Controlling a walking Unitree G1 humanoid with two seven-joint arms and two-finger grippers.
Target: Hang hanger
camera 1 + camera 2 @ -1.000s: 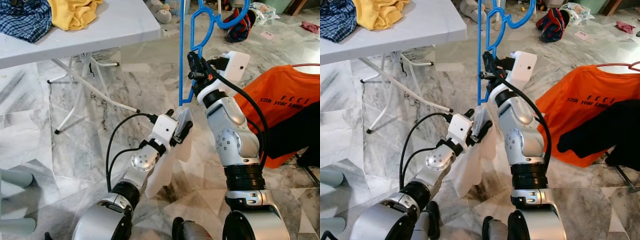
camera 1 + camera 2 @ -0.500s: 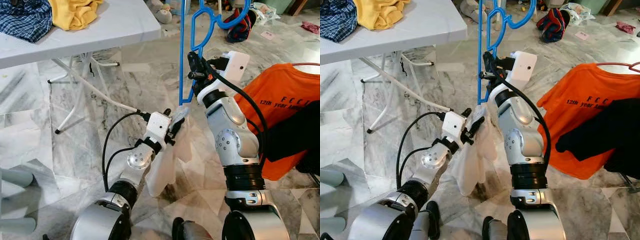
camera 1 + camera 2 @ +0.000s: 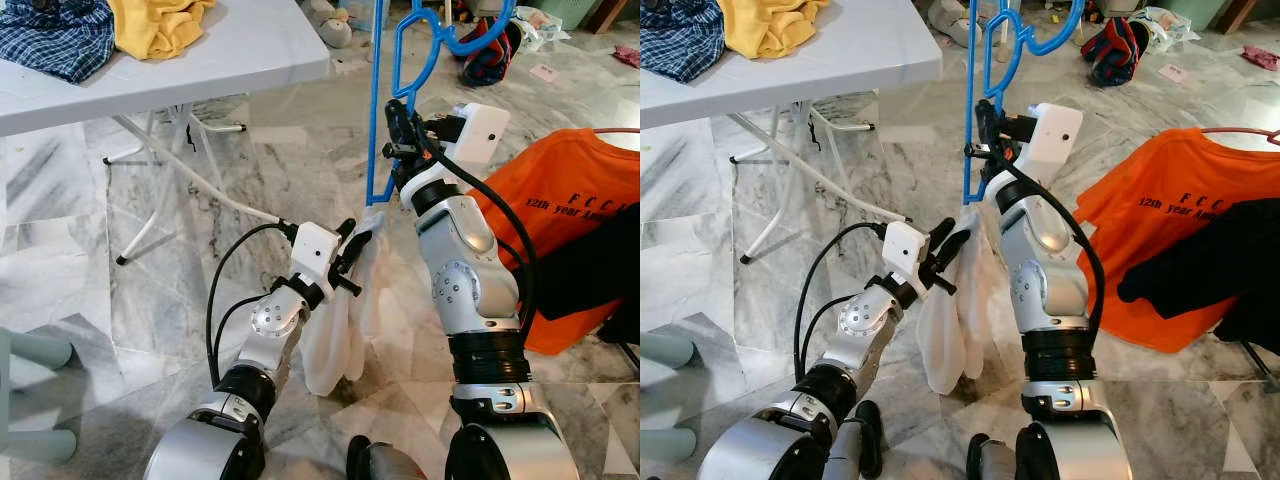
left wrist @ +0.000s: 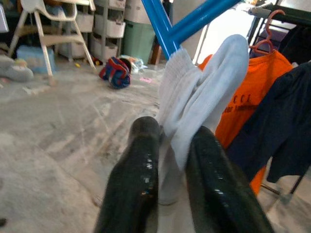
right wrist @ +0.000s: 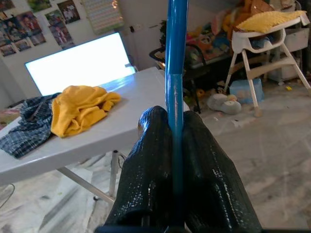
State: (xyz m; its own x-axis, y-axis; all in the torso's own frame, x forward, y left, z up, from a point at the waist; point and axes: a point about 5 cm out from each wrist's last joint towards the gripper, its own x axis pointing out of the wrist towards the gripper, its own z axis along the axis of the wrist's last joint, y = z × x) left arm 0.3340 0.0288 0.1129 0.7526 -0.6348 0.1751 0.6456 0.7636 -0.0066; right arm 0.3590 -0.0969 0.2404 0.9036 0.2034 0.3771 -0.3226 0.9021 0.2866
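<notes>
A blue plastic hanger point(image 3: 376, 100) stands upright in front of me, and my right gripper point(image 3: 397, 140) is shut on its thin bar point(image 5: 176, 48). A white cloth point(image 3: 335, 330) hangs limp from beside the hanger's lower corner down toward the floor. My left gripper point(image 3: 358, 236) reaches up from below and is shut on the cloth's top edge. In the left wrist view the white cloth point(image 4: 204, 97) bulges out between the two black fingers point(image 4: 138, 165), just under the blue bars.
A white folding table point(image 3: 240, 60) at the left carries a yellow cloth point(image 3: 155, 22) and a blue plaid cloth point(image 3: 55, 35); its legs point(image 3: 150, 200) slant to the marble floor. An orange T-shirt point(image 3: 565, 200) and a dark garment point(image 3: 600, 270) hang at the right.
My left gripper has shifted a little under the hanger's lower corner, and the white cloth now hangs narrower and more folded. The right gripper still holds the hanger; the camera moved slightly.
</notes>
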